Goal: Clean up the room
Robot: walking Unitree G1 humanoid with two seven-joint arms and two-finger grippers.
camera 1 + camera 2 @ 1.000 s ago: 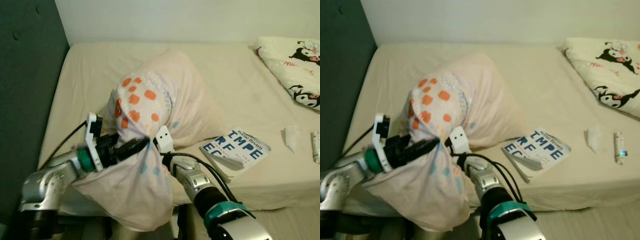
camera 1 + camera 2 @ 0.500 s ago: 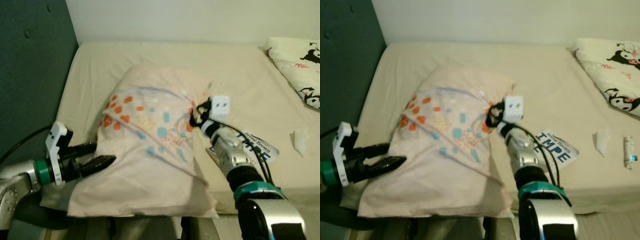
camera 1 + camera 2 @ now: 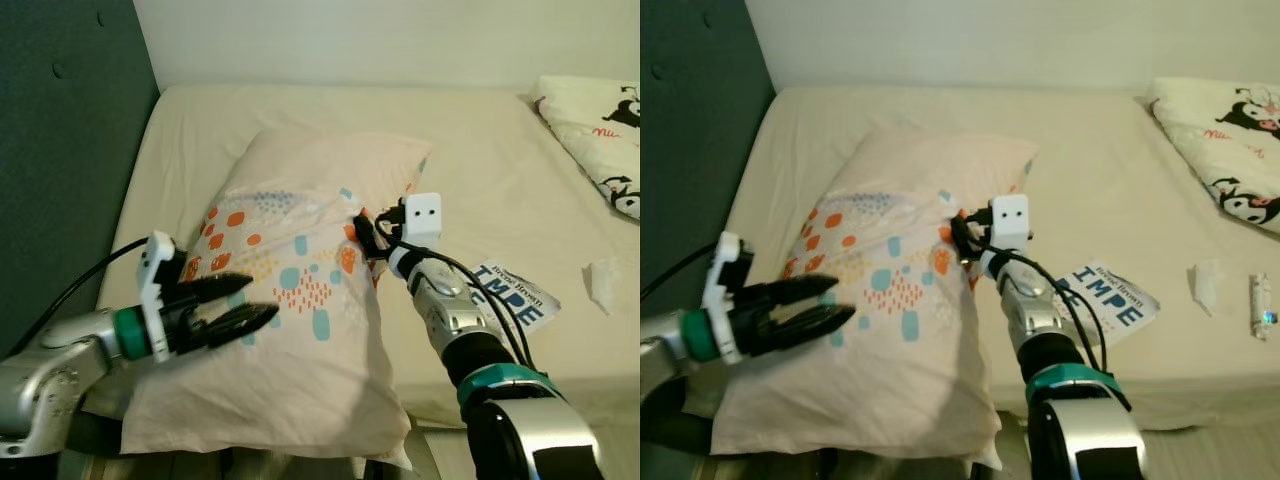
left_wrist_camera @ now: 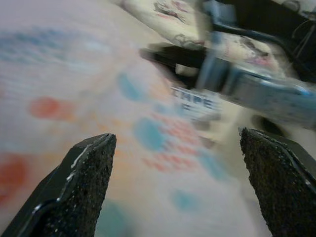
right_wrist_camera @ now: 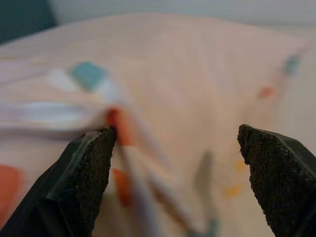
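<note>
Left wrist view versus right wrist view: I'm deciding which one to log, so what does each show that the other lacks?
The left wrist view takes in the book, the right arm and the cartoon-print blanket beyond. The right wrist view shows a raised fold of the pillow up close, with the pale wall behind. Both look past two spread black fingers at the spotted pillow lying on the bed.

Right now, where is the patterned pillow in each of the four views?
Left eye view: the pillow lies left of centre on the bed.
Right eye view: left of centre again.
Left wrist view: blurred spotted cloth close ahead.
Right wrist view: pink cloth close ahead.
Landmark: the book by the pillow's right edge; its letters show in the left wrist view.
</note>
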